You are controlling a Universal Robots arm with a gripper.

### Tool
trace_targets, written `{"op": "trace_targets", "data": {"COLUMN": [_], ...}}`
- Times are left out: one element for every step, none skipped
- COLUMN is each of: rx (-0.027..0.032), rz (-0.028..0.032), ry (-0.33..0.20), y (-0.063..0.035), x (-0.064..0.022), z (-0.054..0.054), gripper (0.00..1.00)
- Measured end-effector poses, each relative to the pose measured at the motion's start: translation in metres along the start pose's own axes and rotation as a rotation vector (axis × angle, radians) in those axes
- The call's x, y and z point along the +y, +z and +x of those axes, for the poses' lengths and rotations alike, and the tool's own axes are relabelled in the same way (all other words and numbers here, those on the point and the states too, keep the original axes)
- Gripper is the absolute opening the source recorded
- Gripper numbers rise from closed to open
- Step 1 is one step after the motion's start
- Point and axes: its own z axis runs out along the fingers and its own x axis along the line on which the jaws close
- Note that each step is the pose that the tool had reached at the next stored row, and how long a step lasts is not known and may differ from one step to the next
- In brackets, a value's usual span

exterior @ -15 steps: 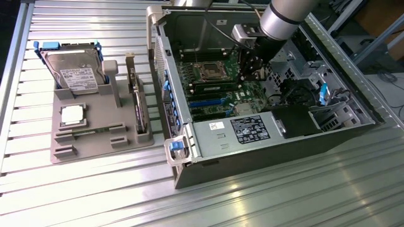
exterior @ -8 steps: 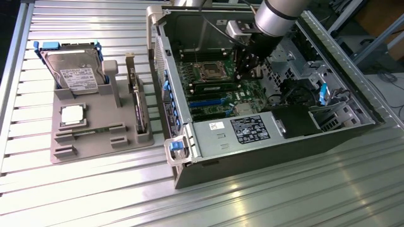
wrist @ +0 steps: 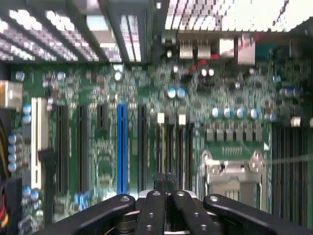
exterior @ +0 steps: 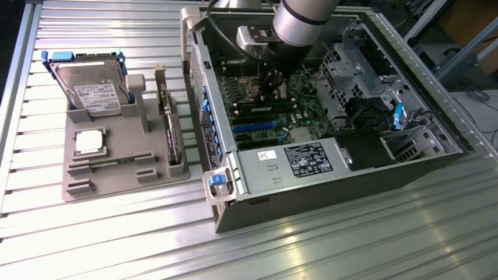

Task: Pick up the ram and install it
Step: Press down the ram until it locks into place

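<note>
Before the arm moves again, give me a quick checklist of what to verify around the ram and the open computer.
1. Open grey metal computer case, green motherboard exposed: ok.
2. Black gripper inside the case, above the motherboard: ok.
3. Long, thin green ram stick directly below the gripper: ok.
4. Ram fully seated in its slot: cannot tell.
5. Gripper's hold on the ram: cannot tell.
6. Silver hard drive, square silver CPU chip and expansion card on the grey tray, away from the arm: ok.
</note>
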Motion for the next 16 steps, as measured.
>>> {"op": "trace_targets", "data": {"rx": [0.0,-0.0001,0.0,-0.0001,-0.0001,0.0001,0.0004,0.0004,0.0005,0.0004,0.0001,-0.0021,-0.0005,0.0002,-0.0003,0.0], "rz": [0.0005,0.0009,0.001,0.0013,0.0014,0.0012,0.001,0.001,0.001,0.001,0.0013,0.0033,0.0026,0.0022,0.0025,0.0023], "ry": [0.0,0.0,0.0,0.0,0.0,0.0,0.0,0.0,0.0,0.0,0.0,-0.001,0.0,-0.001,-0.001,-0.001], "y": [0.0013,0.0022,0.0029,0.0043,0.0058,0.0079,0.0101,0.0124,0.0138,0.0139,0.0136,0.0096,0.0056,0.0022,0.0016,0.0012], "x": [0.0092,0.0153,0.02,0.0285,0.0324,0.0325,0.0324,0.0322,0.0321,0.032,0.032,0.0321,0.0325,0.0324,0.0301,0.0262], "z": [0.0,0.0,0.0,0.0,0.0,0.0,0.001,0.001,0.001,0.001,0.001,0.0,0.0,0.0,0.0,0.0], "gripper": [0.1,0.1,0.1,0.1,0.1,0.1,0.1,0.1,0.1,0.1,0.1,0.1,0.1,0.1,0.1,0.1]}}
